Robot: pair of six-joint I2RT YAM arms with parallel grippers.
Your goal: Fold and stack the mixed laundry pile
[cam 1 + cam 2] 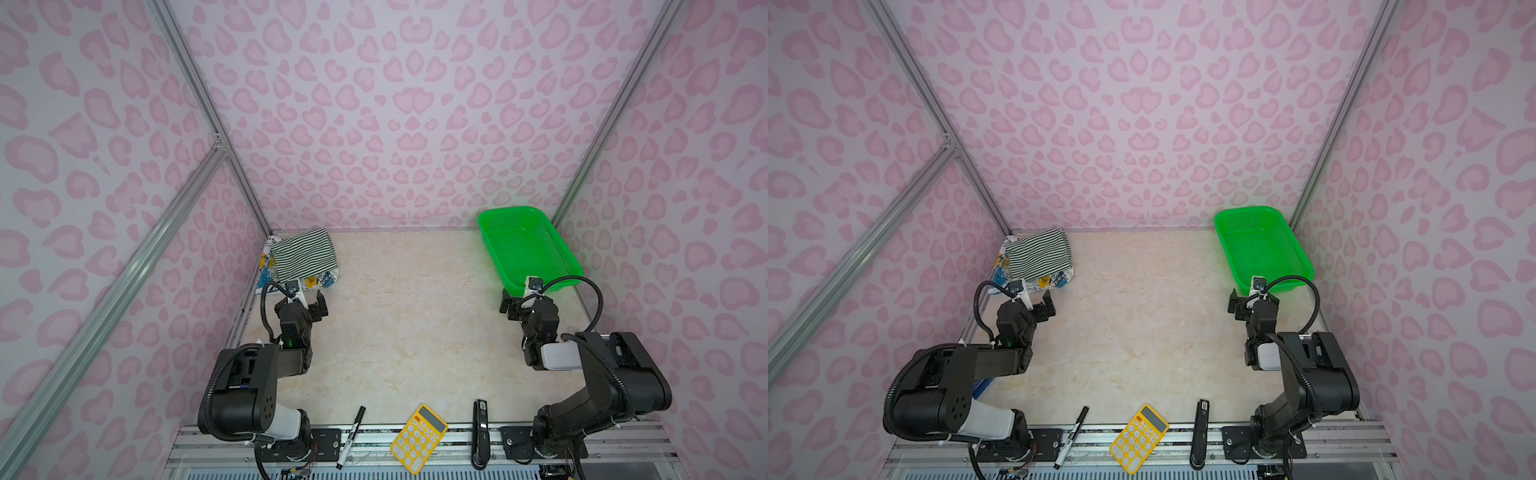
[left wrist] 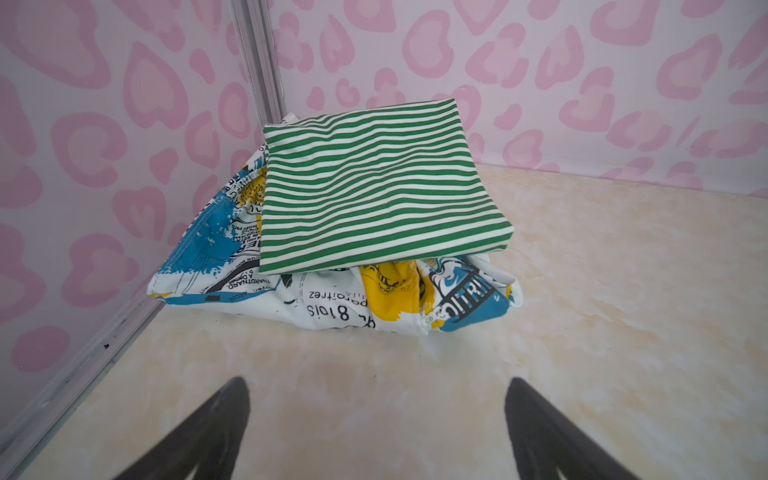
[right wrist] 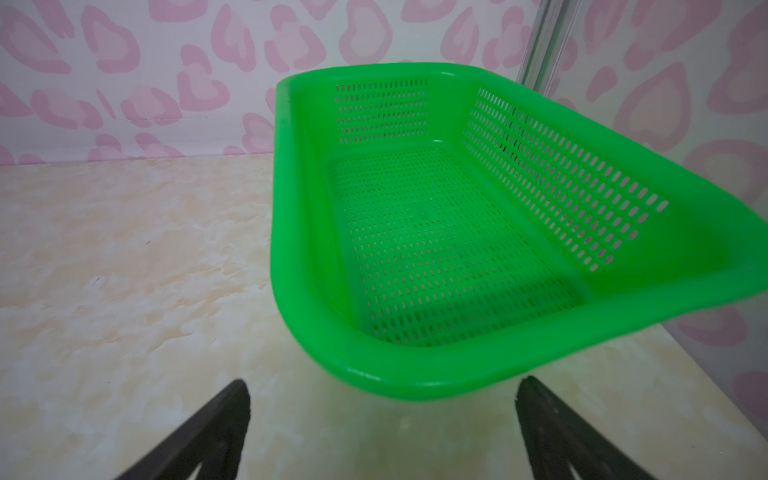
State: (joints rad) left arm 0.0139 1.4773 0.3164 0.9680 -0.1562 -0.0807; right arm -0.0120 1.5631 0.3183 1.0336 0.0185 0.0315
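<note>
The mixed laundry pile sits in the back left corner of the table. A folded green-and-white striped garment (image 1: 305, 255) (image 1: 1040, 255) (image 2: 382, 187) lies flat on top of a bunched white garment with blue, yellow and black print (image 1: 319, 281) (image 1: 1054, 280) (image 2: 332, 303). My left gripper (image 1: 305, 297) (image 1: 1034, 297) (image 2: 378, 386) hovers just in front of the pile, open and empty, touching no cloth. On the right side, my right gripper (image 1: 521, 297) (image 1: 1250, 297) (image 3: 382, 386) is open and empty too, just short of the basket's near rim.
A bright green perforated basket (image 1: 492, 249) (image 1: 1225, 245) (image 3: 282, 208) stands empty at the back right. A yellow calculator (image 1: 419, 438), a black marker (image 1: 351, 436) and a slim black device (image 1: 481, 432) lie at the front edge. Pink patterned walls enclose the beige table (image 1: 395, 311).
</note>
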